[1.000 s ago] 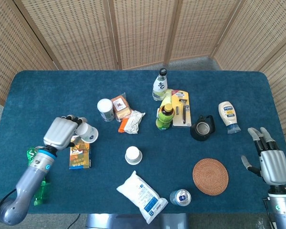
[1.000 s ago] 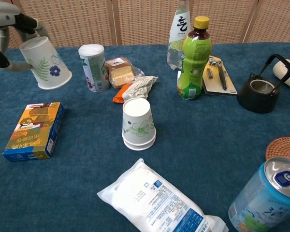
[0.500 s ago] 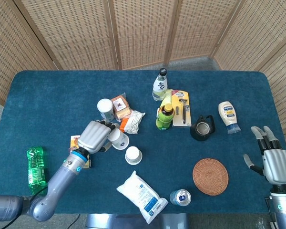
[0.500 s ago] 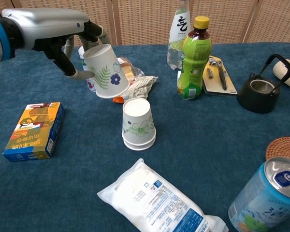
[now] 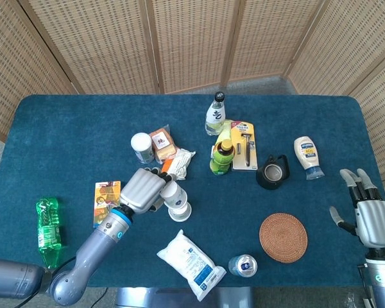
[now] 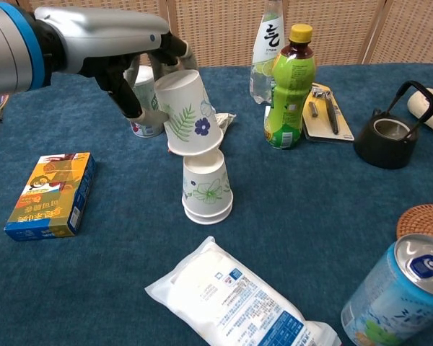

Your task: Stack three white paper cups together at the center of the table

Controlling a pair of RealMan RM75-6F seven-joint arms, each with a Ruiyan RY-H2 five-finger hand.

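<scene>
My left hand (image 5: 143, 190) (image 6: 133, 65) grips a white paper cup (image 6: 188, 113) with a leaf and flower print, upside down and slightly tilted. Its rim hangs just over the top of the stacked white cups (image 6: 206, 187) (image 5: 179, 208), which stand upside down near the table's middle; whether they touch I cannot tell. In the head view the held cup (image 5: 172, 192) overlaps the stack. My right hand (image 5: 371, 215) hovers with fingers spread at the table's right edge, holding nothing.
Behind the stack lie a small can (image 6: 143, 107), snack packets (image 5: 177, 162), a green bottle (image 6: 289, 88) and a clear bottle (image 6: 268, 43). A white pouch (image 6: 238, 298), a drink can (image 6: 400, 288), a coaster (image 5: 283, 237), a box (image 6: 51, 193) and a kettle (image 6: 388, 132) surround it.
My left hand has carried the printed cup rightward from the table's left side to just above the cup stack. The right hand stays put.
</scene>
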